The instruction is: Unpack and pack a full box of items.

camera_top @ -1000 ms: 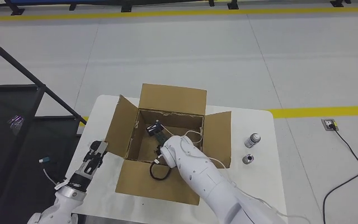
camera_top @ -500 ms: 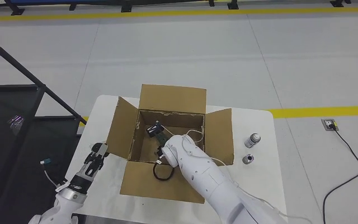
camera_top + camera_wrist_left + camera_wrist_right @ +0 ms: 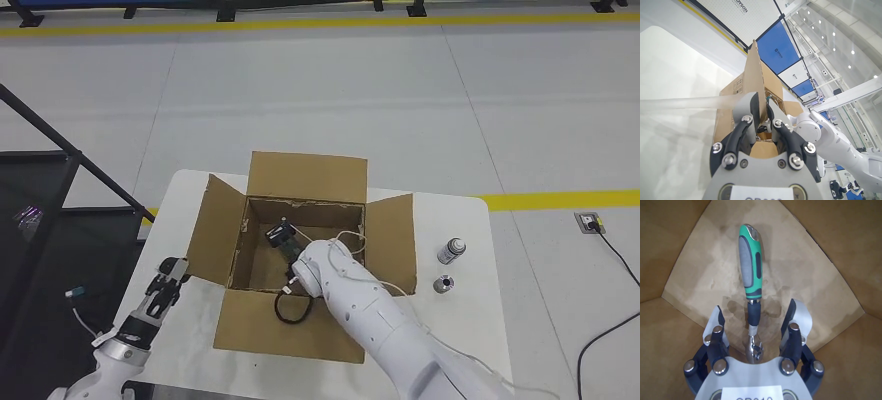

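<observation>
Looks partly unpacked: small canister [image 3: 452,250] and metal part [image 3: 444,285] out on table [image 3: 460,330] beside cardboard box [image 3: 305,175]. Left to lift: green-handled ratchet wrench [image 3: 750,266] flat on box floor, straddled by right gripper [image 3: 755,307], jaws wide, gripping nothing. Left gripper [image 3: 762,102] pinches side flap [image 3: 753,75].

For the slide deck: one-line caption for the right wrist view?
Right gripper, jaws open, above green-handled ratchet wrench on the cardboard box floor.
</observation>
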Robot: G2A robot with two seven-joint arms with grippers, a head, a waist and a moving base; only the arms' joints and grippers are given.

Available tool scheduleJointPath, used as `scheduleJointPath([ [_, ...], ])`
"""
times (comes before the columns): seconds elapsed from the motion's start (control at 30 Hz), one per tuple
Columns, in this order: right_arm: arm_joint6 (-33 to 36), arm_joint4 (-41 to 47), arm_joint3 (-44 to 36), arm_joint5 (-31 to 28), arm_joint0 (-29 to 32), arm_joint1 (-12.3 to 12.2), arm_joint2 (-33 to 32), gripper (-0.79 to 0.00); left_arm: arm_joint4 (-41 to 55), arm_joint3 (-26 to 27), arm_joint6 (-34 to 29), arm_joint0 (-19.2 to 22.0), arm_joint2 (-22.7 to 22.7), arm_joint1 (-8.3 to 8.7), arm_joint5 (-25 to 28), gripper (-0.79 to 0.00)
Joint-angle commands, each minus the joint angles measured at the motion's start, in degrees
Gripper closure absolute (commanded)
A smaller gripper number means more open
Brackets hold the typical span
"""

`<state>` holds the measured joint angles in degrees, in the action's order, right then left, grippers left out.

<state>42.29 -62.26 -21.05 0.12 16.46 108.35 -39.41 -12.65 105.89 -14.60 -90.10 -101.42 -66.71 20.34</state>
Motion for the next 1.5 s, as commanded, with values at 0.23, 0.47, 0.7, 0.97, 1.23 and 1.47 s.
scheduleJointPath([
  [0.23,-0.57,-0.22,-0.14,0.22,0.27,0.12,-0.67,-0.379,1.49,0.07,-0.77,-0.44,-1.03,0.10,0.50,-0.785],
  [0.47,0.02,-0.11,0.82,-0.07,0.21,0.57,-0.93,-0.376,2.37,-0.12,-0.93,-0.67,-1.85,0.17,1.03,-0.785],
  [0.7,-0.32,-0.08,2.53,-0.02,-0.02,1.17,-1.08,-0.249,3.92,-0.43,-0.87,-1.03,-2.74,0.20,1.69,-0.785],
  [0.97,-1.83,0.51,3.60,0.59,-1.01,1.50,-1.92,0.000,4.90,-0.77,-1.00,-1.38,-3.44,0.24,2.32,-0.785],
  [1.23,-3.33,1.37,0.23,-2.27,-1.85,0.16,-4.11,0.000,5.22,-0.55,-0.95,-1.43,-3.81,0.26,2.36,-0.785],
  [1.47,-3.97,-1.00,-12.01,-3.01,2.60,-3.69,-7.73,0.000,5.17,-0.15,-1.03,-0.70,-3.38,0.26,2.02,-0.785],
])
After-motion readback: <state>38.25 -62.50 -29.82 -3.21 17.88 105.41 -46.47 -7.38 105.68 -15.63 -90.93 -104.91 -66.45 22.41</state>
